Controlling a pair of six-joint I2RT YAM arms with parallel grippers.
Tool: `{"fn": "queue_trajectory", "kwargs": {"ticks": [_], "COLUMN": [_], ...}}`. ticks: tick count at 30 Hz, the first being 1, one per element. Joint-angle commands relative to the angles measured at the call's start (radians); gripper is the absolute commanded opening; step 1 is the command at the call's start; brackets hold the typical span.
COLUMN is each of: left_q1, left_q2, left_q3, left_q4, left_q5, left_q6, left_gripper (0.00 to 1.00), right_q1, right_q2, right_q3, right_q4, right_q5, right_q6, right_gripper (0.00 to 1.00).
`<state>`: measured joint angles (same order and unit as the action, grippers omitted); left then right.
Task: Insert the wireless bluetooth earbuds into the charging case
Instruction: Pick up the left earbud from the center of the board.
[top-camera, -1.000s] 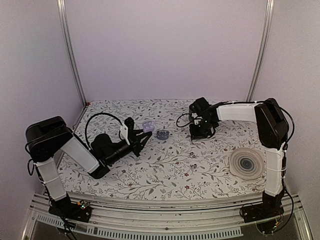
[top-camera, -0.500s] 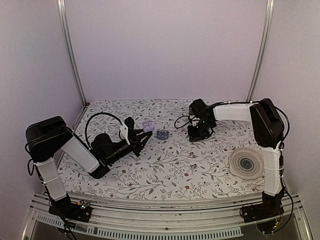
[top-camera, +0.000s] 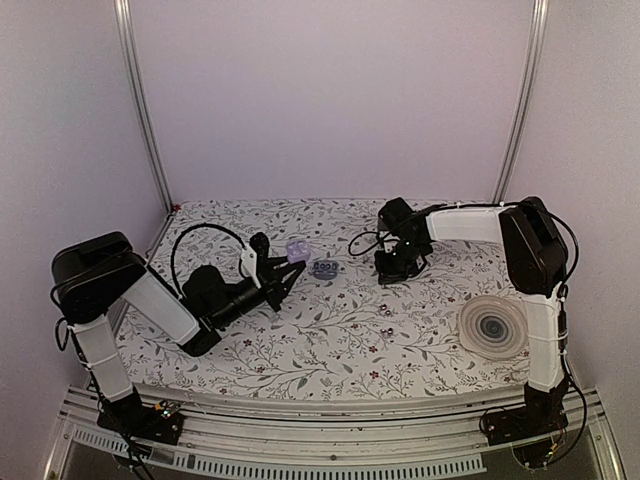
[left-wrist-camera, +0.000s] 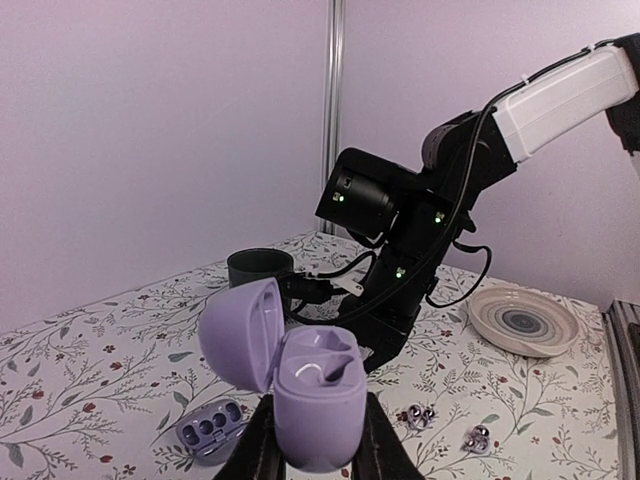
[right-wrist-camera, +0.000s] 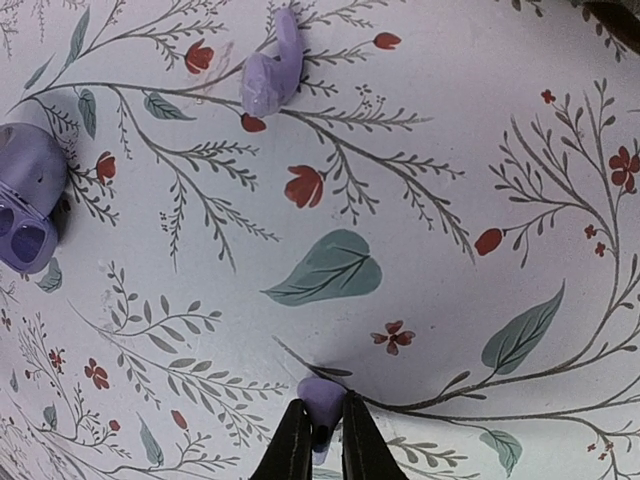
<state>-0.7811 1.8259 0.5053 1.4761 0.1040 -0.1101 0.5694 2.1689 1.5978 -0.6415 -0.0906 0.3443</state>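
My left gripper (left-wrist-camera: 312, 455) is shut on the lilac charging case (left-wrist-camera: 318, 400) and holds it above the table. The case's lid stands open to the left and its sockets show. In the top view the case (top-camera: 296, 250) sits at the tip of the left gripper (top-camera: 290, 262). My right gripper (right-wrist-camera: 323, 410) points down at the cloth, jaws closed on both sides of a lilac earbud (right-wrist-camera: 320, 388) that lies on the table. A second lilac earbud (right-wrist-camera: 272, 70) lies loose farther off. The right gripper (top-camera: 390, 272) is right of the case.
A small blue-grey oval piece with several holes (left-wrist-camera: 208, 428) (top-camera: 323, 268) lies between the arms. A dark mug (left-wrist-camera: 260, 268) stands behind it. A pale ringed plate (top-camera: 493, 326) sits at the right. Two small shiny bits (left-wrist-camera: 420, 415) lie on the floral cloth.
The right gripper has dropped slightly toward the cloth and its jaws have closed in on the earbud. The left arm and the case have not moved.
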Motion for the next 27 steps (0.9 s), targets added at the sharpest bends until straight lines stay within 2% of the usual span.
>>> {"fn": "queue_trajectory", "kwargs": {"ticks": [1,6,18,27], "left_q1": [0.015,0.015,0.018,0.031], "left_q2": [0.019,0.027,0.049,0.070], "left_q3": [0.021,0.027,0.030,0.057], "left_q4": [0.082,0.082,0.095,0.108], "left_q5": [0.016,0.019,0.024,0.083], "left_q6": [-0.005,-0.014,-0.063,-0.188], "left_gripper": [0.00,0.00,0.00,0.00], "right_q1": [0.003,0.003,0.004,0.025], "right_q2": [0.026,0.017,-0.077,-0.287], "right_q3": [0.019,0.014,-0.077,-0.208], "right_q4": [-0.019,-0.017,0.060,0.241], "right_q5": [-0.018,-0.008,-0.004,0.021], "right_q6": [0.018,0.018,0.028,0.056], "right_gripper": [0.12,0.06,0.03,0.02]}}
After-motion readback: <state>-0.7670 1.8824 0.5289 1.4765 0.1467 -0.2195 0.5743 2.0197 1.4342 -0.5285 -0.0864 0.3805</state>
